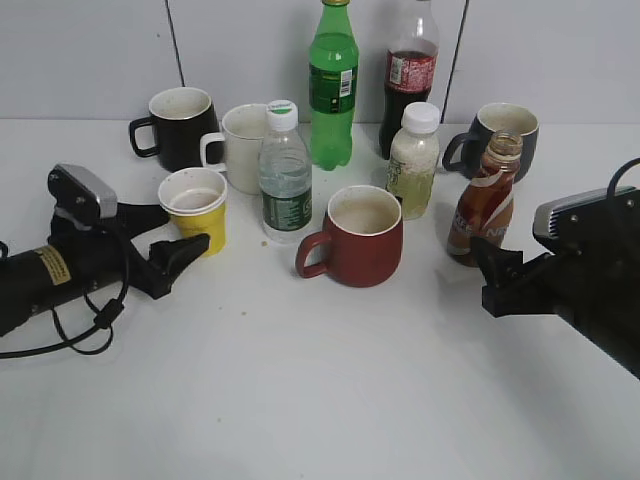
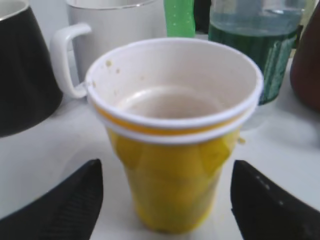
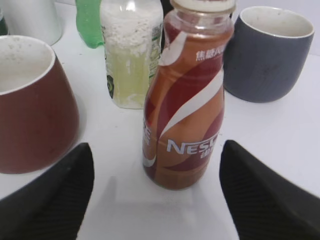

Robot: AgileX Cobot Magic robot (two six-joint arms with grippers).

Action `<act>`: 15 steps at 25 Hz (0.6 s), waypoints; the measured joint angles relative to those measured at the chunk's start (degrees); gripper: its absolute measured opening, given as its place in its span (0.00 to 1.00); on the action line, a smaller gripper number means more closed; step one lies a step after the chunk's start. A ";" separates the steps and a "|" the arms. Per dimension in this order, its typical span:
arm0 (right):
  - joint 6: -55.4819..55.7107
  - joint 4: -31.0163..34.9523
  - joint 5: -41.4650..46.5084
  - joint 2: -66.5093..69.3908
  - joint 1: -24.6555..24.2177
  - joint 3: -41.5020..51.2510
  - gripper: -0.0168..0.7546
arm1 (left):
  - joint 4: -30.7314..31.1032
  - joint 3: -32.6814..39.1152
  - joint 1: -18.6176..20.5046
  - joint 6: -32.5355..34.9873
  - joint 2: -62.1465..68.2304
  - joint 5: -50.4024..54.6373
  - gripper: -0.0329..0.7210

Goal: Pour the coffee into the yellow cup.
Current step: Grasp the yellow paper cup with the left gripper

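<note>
Coffee [image 3: 185, 100]: near right table edge, upright, uncapped. Rigid, smooth, top-heavy when tilted; grip at labelled waist. Right gripper [image 3: 155, 200]: spread wide, empty, just short of bottle. Yellow cup [image 2: 175, 135]: toward left edge, thin paper, easily crushed; light squeeze at mid-wall only. Left gripper [image 2: 165, 200]: wide apart, empty, flanking cup. Fill level behind label hidden; cup possibly two nested.

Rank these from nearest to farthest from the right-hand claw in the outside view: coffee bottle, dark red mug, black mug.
From the right gripper:
1. Coffee bottle, just beyond its fingertips.
2. Dark red mug, centre of the table.
3. Black mug, far back left.
</note>
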 joint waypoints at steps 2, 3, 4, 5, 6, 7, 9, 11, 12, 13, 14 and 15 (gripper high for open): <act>0.18 0.06 0.00 0.00 0.00 0.00 0.78 | 0.53 -1.62 -0.07 -0.55 0.82 -0.04 0.85; 0.22 0.10 0.00 0.00 0.00 0.00 0.78 | 0.66 -2.24 -0.20 -0.67 1.21 -0.04 0.85; 0.22 0.17 0.00 0.00 0.00 0.00 0.78 | 0.66 -2.85 -0.39 -0.76 1.52 0.02 0.85; 0.29 0.22 0.00 0.00 0.00 0.00 0.78 | 0.66 -3.29 -0.64 -0.80 1.80 -0.04 0.85; 0.29 0.23 0.00 0.00 0.00 0.00 0.78 | 0.70 -4.36 -1.28 -0.83 2.33 0.01 0.85; 0.29 0.46 0.00 0.00 0.00 0.00 0.78 | 0.70 -5.38 -2.13 -0.94 3.04 -0.05 0.85; 0.31 0.97 0.00 0.00 0.00 0.00 0.78 | 0.44 -6.57 -2.81 -0.94 3.80 -0.05 0.85; 0.31 1.14 0.00 0.00 0.00 0.00 0.78 | -1.29 -8.54 -3.91 -0.94 5.44 0.01 0.85; 0.31 1.20 0.00 0.00 0.00 0.00 0.78 | -1.87 -8.92 -4.07 -0.94 5.86 0.01 0.85; 0.35 1.25 0.00 0.00 0.00 0.00 0.78 | -2.61 -9.34 -4.16 -0.94 6.27 0.01 0.85; 0.35 1.25 0.00 0.00 0.00 0.00 0.78 | -3.23 -9.92 -4.21 -0.94 6.67 0.01 0.84; 0.35 1.25 0.00 0.00 0.00 0.00 0.78 | -3.53 -10.29 -4.21 -0.94 6.89 0.01 0.84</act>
